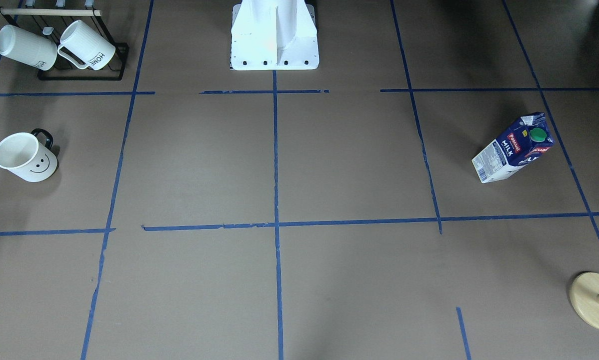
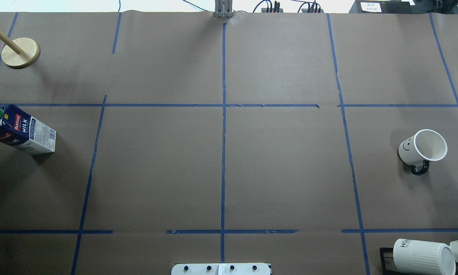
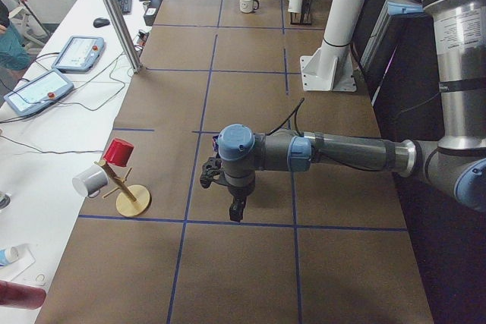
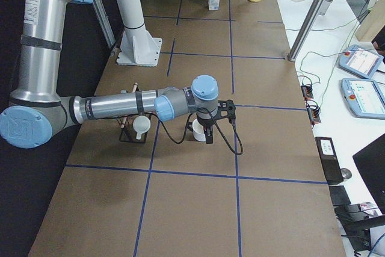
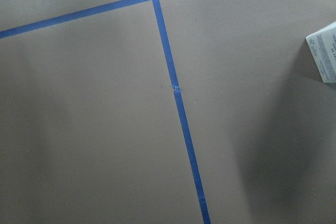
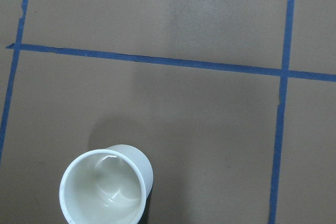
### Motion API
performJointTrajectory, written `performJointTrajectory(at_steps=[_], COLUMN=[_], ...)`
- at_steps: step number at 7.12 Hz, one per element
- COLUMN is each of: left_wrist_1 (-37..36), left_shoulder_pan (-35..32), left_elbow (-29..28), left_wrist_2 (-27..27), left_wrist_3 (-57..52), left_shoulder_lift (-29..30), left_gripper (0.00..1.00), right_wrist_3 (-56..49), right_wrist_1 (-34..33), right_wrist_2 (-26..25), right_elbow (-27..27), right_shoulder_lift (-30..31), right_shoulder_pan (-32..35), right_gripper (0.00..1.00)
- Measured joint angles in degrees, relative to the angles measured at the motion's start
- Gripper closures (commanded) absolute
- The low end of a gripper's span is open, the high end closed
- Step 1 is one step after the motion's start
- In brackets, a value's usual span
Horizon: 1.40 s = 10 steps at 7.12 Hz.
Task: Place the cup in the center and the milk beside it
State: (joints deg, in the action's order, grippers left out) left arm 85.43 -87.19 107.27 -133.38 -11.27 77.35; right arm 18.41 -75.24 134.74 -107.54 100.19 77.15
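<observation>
The cup [image 1: 27,156], white with a black handle and smiley face, stands upright on the robot's right side; it also shows in the overhead view [image 2: 423,149] and the right wrist view [image 6: 105,187]. The milk [image 1: 514,147] stands on the robot's left side, also in the overhead view [image 2: 18,130]; one corner shows in the left wrist view [image 5: 324,51]. The center [image 2: 223,105], where the blue tape lines cross, is bare. My right gripper [image 4: 208,136] hangs just over the cup. My left gripper [image 3: 237,210] hangs near the milk. I cannot tell whether either is open or shut.
A black rack [image 1: 82,75] with two ribbed "HOME" mugs [image 1: 87,46] stands at the robot's near right corner. A wooden peg stand [image 2: 20,52] stands at the far left, with a red cup [image 3: 118,152] on it. The white robot base [image 1: 274,40] is at the table's edge.
</observation>
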Motion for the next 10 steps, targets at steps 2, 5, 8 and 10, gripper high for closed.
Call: performJointTrajectory(at_steps=[2,5,8,10], left_wrist_1=[0.0,-0.18,-0.42,-0.54], left_shoulder_pan=[0.03,0.09,0.09,0.09], left_elbow=[0.04,0.04,0.04,-0.04], left_wrist_2=[-0.04,-0.04,-0.06,-0.06], left_wrist_3=[-0.02,-0.07,-0.07,-0.07], left_shoulder_lift=[0.0,0.0,0.0,0.0], left_gripper=[0.0,0.0,0.0,0.0], right_wrist_3=[9.79,18.72,20.78,22.73], right_wrist_1=[11.59,27.59,30.48,30.5], right_wrist_2=[-5.91,-8.92,-9.44,-9.56], right_elbow=[2.37,10.4,12.78,12.99], right_shoulder_lift=[2.18,2.88,2.7,2.43], right_shoulder_pan=[-6.78,-13.81,-16.35,-17.83], right_gripper=[0.0,0.01,0.34,0.81])
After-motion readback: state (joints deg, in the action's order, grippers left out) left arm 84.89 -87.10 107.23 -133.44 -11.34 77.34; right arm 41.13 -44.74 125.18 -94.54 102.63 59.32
